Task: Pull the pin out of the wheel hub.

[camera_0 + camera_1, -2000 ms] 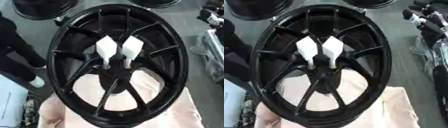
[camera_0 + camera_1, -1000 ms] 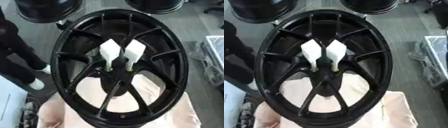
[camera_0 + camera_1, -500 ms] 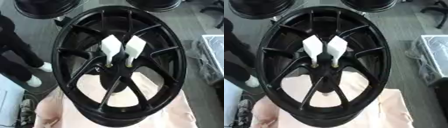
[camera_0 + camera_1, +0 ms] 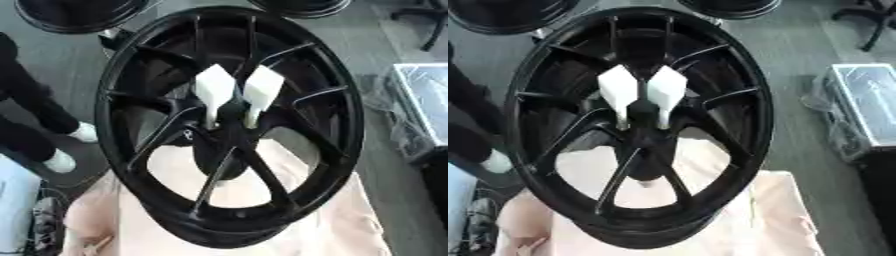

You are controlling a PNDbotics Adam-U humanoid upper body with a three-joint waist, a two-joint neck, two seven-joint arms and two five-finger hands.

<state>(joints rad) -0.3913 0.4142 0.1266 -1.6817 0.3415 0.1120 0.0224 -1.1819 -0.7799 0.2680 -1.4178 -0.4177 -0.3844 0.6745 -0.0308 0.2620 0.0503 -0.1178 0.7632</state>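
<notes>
A large black spoked wheel (image 4: 341, 125) stands tilted on a pale pink cloth (image 4: 350, 230), filling most of both eye views. Two white pins with broad diamond-shaped heads stick out of its hub (image 4: 226, 145): the left pin (image 4: 213, 90) and the right pin (image 4: 262, 91) stand side by side, their thin stems going down into the hub. Neither of my hands shows in either view.
More black wheels lie on the grey floor at the top left (image 4: 79, 12) and top middle (image 4: 302, 6). A person's dark legs and white shoes (image 4: 61, 160) stand at the left. A clear plastic-wrapped box (image 4: 868, 107) sits at the right.
The whole picture has shifted, so my head has moved: the wheel now sits slightly left and higher. The two pins stay in the hub. No hand has come into view.
</notes>
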